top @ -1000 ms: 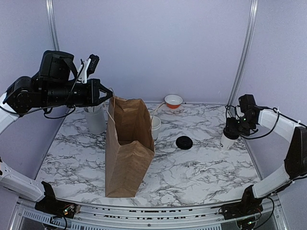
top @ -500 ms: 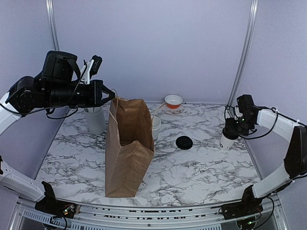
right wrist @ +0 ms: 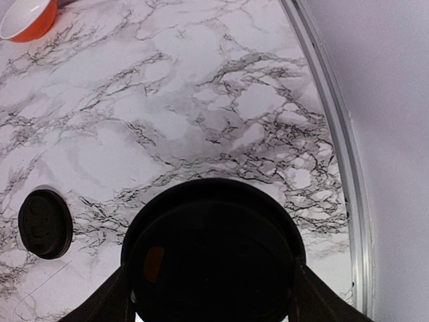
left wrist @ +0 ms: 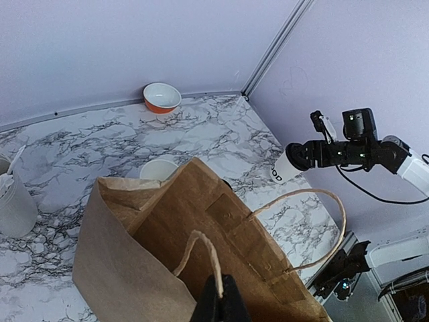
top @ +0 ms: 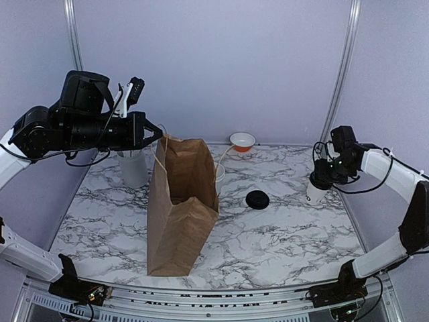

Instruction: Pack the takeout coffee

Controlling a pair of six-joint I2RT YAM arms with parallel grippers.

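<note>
A white paper coffee cup (top: 314, 194) with dark lettering and a black lid (right wrist: 212, 249) hangs tilted just above the table at the far right, and my right gripper (top: 322, 181) is shut on it, a finger on either side of the lid. The same cup (left wrist: 284, 168) shows in the left wrist view. A second, lidless white cup (top: 218, 176) stands behind the brown paper bag (top: 181, 209). A loose black lid (top: 257, 199) lies on the marble. My left gripper (left wrist: 222, 296) is shut on the bag's near twine handle (left wrist: 203, 249), holding the bag's mouth open.
An orange-and-white bowl (top: 242, 141) sits at the back wall. A grey-white canister of utensils (top: 133, 166) stands at the back left behind the bag. The table's right rail (right wrist: 335, 141) runs close beside the held cup.
My right gripper has tightened on the cup and carried it slightly up and to the left. The left arm and the bag have barely shifted.
</note>
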